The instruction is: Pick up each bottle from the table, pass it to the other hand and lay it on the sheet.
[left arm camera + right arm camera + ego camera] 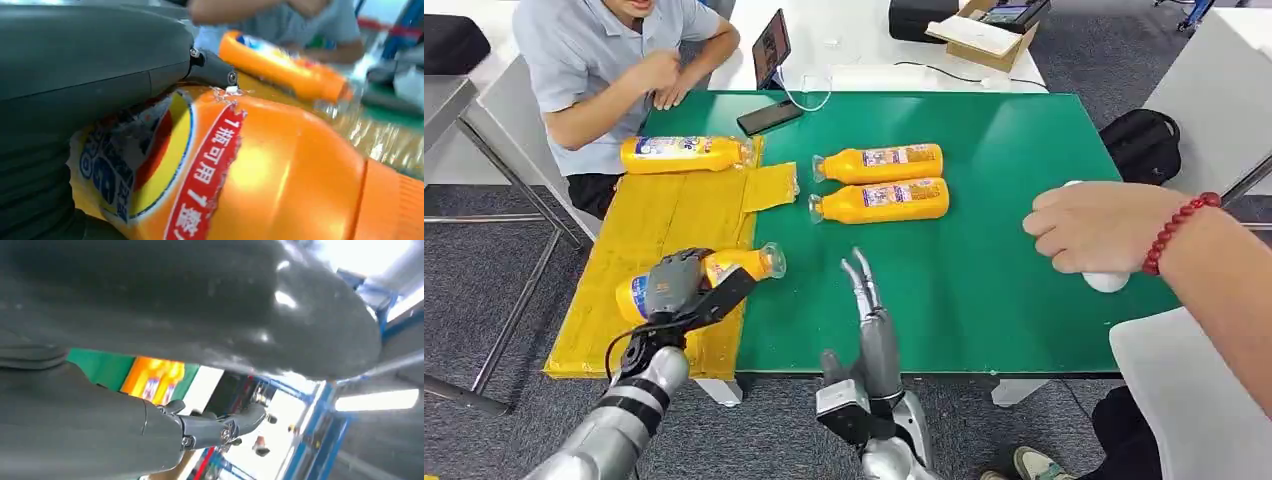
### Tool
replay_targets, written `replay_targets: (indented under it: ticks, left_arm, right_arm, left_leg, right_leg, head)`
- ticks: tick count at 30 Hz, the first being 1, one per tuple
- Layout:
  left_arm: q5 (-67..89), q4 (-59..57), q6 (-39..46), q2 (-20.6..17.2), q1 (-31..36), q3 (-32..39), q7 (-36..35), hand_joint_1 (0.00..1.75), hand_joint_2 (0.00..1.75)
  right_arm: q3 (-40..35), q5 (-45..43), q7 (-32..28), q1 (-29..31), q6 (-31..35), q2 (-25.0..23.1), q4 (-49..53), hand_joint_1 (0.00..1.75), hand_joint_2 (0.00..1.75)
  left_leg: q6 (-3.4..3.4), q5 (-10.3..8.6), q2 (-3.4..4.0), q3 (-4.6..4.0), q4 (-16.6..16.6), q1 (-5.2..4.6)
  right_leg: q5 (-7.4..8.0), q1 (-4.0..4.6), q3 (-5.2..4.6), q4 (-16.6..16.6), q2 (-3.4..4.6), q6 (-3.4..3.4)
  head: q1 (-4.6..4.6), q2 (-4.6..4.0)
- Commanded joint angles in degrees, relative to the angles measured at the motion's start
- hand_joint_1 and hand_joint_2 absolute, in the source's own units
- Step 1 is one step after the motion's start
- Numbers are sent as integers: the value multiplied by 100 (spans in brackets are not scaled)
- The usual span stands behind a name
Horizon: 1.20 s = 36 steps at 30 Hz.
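We count four orange bottles: one [686,154] at ten o'clock, two [879,163] [881,200] at twelve, one [724,270] at eight, and one yellow sheet [669,230].

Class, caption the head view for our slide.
Left hand holds a bottle over the yellow sheet; right hand open.

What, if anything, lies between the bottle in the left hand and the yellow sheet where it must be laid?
Nothing visible. The left hand holds the bottle right over the sheet; the other bottle on the sheet lies apart at its far end.
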<state>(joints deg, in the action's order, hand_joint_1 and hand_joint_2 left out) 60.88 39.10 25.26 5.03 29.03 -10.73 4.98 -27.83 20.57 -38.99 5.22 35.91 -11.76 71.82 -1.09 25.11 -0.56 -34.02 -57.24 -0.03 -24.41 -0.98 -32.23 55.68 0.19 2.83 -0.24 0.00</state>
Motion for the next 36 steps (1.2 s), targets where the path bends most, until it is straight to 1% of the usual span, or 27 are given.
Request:
replay_targets:
  ticks: [1,2,3,4,5,7,9,10,11,12,13,15,16,18,19,22,24,25,26,27,29,30,31,32,33,35,36]
  left_arm:
    - [485,-1561,-463,-311,575,-777,-445,152,175]
    - [470,-1507,-586,-269,551,-786,-324,73,175]
    - [441,-1485,-618,-257,539,-770,-283,73,175]
    - [402,-1430,-661,-226,506,-756,-247,40,175]
    - [145,-1308,-792,-179,431,-622,52,2,175]
    - [-105,-1133,-868,-140,297,-537,332,0,175]
    - [-938,-740,-1228,-30,60,-252,999,0,175]
    - [-945,-724,-1221,-14,40,-259,996,0,175]
    - [-1718,-348,-1577,75,-161,-3,1504,0,175]
    - [-2158,-63,-1763,95,-317,9,1712,0,175]
    - [-2243,86,-1788,77,-396,-96,1670,0,175]
    - [-3201,721,-1892,196,-724,78,2130,0,175]
    - [-3384,919,-1880,205,-820,34,2164,0,175]
    - [-4519,1701,-2000,340,-1176,141,2448,0,175]
    - [-4563,1844,-2009,317,-1245,83,2422,0,175]
    - [-5536,2577,-2212,347,-1579,198,2614,0,175]
    - [-6448,3217,-2097,510,-1862,445,2819,0,175]
    - [-6707,3529,-2067,523,-1991,458,2761,0,175]
    - [-6768,3725,-2015,475,-2069,385,2661,0,175]
    - [-7077,3953,-2122,460,-2193,399,2620,0,175]
    - [-7286,4378,-2151,359,-2476,407,2576,0,175]
    - [-7125,4621,-1939,338,-2653,428,2715,0,175]
    - [-7106,4925,-1900,315,-2868,438,2750,0,175]
    - [-7103,5055,-1894,312,-2966,442,2746,0,175]
    - [-7081,5322,-1859,343,-3188,426,2727,0,175]
    - [-7043,5500,-1819,350,-3344,367,2700,0,175]
    - [-6933,5610,-1779,327,-3481,291,2693,0,175]
  right_arm:
    - [-332,-55,42,252,-138,19,-716,0,0]
    - [-312,-62,49,251,-136,10,-741,0,0]
    - [-309,-62,49,252,-137,10,-749,0,0]
    - [-301,-62,45,255,-140,13,-762,0,0]
    - [-293,-65,41,257,-157,15,-790,0,0]
    - [-284,-59,20,254,-156,19,-848,0,0]
    - [-270,-65,-25,264,-158,11,-941,0,0]
    - [-268,-67,-30,258,-152,11,-946,0,0]
    - [-282,-87,-68,274,-149,11,-1018,0,0]
    - [-291,-119,-101,283,-143,11,-1061,0,0]
    - [-302,-129,-101,286,-119,13,-1076,0,0]
    - [-360,-163,-101,289,-71,38,-1086,0,0]
    - [-384,-171,-101,287,-58,46,-1087,0,0]
    - [-424,-166,-101,267,-7,73,-1080,0,0]
    - [-439,-169,-101,259,1,84,-1071,0,0]
    - [-482,-180,-101,275,63,120,-1040,0,0]
    - [-449,206,-101,290,409,227,-907,0,0]
    - [-177,582,-101,235,409,207,-836,0,0]
    - [-201,505,-101,263,409,273,-829,0,0]
    - [303,1103,-101,166,409,188,-704,0,0]
    - [760,1647,-44,197,409,276,-710,0,0]
    - [1295,2829,378,205,409,320,-704,0,0]
    - [1372,2736,295,339,409,525,-906,0,0]
    - [1497,3015,417,392,409,624,-981,0,175]
    - [1956,3763,826,435,409,702,-1012,0,175]
    - [2090,3720,682,517,409,810,-1172,0,175]
    - [2255,3968,919,570,409,872,-1274,0,175]
  left_leg:
    - [7,-3,17,18,7,4]
    - [9,-3,24,18,7,5]
    - [7,-2,19,24,7,3]
    - [10,-3,30,26,8,6]
    - [8,-2,27,28,8,4]
    - [9,-2,28,34,12,3]
    - [9,0,29,38,11,3]
    - [6,0,20,40,12,0]
    - [8,0,20,43,15,1]
    - [6,1,17,40,12,0]
    - [6,2,19,37,9,2]
    - [6,3,15,42,11,1]
    - [4,3,16,36,8,-3]
    - [3,3,16,23,4,-2]
    - [5,6,21,22,2,-1]
    - [9,8,15,4,-7,2]
    - [9,11,14,1,-8,5]
    - [6,8,17,-3,-5,1]
    - [7,14,19,1,-9,4]
    - [5,8,19,-11,-7,2]
    - [3,6,20,-14,-3,0]
    - [5,10,22,-11,-6,2]
    - [5,11,21,-11,-6,2]
    - [3,9,18,-14,-3,2]
    - [1,6,14,-17,1,-1]
    - [0,10,19,-14,-3,0]
    - [0,6,14,-23,-2,-4]
  right_leg:
    - [7,5,13,-6,12,-10]
    - [9,6,11,-6,18,-14]
    - [6,4,16,-5,15,-10]
    - [11,8,15,-7,24,-15]
    - [9,5,16,-6,21,-12]
    - [8,5,19,-8,18,-13]
    - [5,5,23,-7,19,-13]
    - [2,1,27,-6,12,-9]
    - [1,3,32,-10,9,-11]
    - [0,1,31,-8,9,-7]
    - [0,3,29,-6,11,-8]
    - [0,2,39,-11,11,-8]
    - [-2,-1,33,-7,11,-8]
    - [-1,-1,21,-5,9,-8]
    - [-2,1,20,-5,11,-12]
    - [-7,5,0,2,2,-16]
    - [-8,8,-1,-1,4,-17]
    - [-5,4,-8,-2,9,-12]
    - [-9,8,-3,0,9,-16]
    - [-5,5,-13,1,10,-11]
    - [-4,3,-22,-2,7,-8]
    - [-7,5,-18,-1,8,-11]
    - [-9,5,-17,0,6,-12]
    - [-6,4,-17,-6,6,-10]
    - [-4,2,-19,-8,5,-7]
    - [-5,2,-15,-9,9,-7]
    - [-4,-2,-24,-6,5,-6]
  head:
    - [0,0]
    - [2,0]
    - [2,0]
    - [2,0]
    - [0,0]
    - [2,0]
    - [-2,0]
    - [0,0]
    - [0,0]
    - [0,0]
    - [0,0]
    - [0,0]
    - [2,0]
    - [2,0]
    - [2,0]
    - [2,0]
    - [2,0]
    - [2,0]
    - [2,0]
    - [2,0]
    - [2,0]
    - [2,0]
    - [2,0]
    - [0,0]
    - [2,0]
    - [0,0]
    - [2,0]
